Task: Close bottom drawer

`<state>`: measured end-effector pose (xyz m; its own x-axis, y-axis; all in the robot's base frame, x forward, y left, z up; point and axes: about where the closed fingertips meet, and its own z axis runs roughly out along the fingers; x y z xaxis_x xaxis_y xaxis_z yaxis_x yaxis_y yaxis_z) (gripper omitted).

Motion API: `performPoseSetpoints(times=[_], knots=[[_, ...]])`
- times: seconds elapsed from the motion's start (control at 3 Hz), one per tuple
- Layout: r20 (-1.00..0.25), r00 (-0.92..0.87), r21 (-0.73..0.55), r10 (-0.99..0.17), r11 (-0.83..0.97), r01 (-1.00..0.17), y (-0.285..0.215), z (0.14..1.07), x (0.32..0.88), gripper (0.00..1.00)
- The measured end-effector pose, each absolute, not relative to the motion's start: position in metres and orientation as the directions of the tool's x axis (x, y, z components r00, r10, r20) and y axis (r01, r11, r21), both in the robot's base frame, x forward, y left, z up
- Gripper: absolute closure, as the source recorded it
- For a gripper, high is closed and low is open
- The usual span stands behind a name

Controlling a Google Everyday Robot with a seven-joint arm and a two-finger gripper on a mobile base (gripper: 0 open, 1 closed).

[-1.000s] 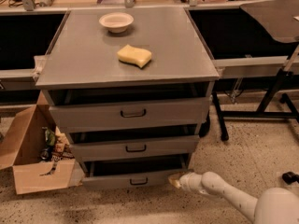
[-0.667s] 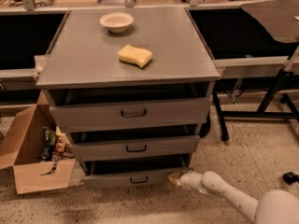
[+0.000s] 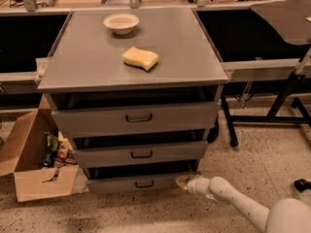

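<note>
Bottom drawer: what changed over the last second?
The pincer nudged forward against the right end of the bottom drawer, whose front slid slightly inward; it is still ajar. No grasp or release is visible. The top drawer, middle drawer, bowl and sponge stayed put.

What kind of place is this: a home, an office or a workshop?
Probably a workshop or lab: a grey metal drawer cabinet, long workbenches behind it, a speckled hard floor, and a cardboard box of odds. The gripper sits at the front corner of the bottom drawer.
</note>
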<state>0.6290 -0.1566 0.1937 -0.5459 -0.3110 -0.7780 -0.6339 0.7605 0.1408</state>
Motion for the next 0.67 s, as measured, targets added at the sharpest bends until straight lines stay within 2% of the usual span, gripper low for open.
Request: performPoseSetpoints(times=[0.67], knots=[[-0.791, -0.536, 0.132, -0.296, 0.772, -0.622, -0.1587, 0.1985, 0.6429, 1.00]])
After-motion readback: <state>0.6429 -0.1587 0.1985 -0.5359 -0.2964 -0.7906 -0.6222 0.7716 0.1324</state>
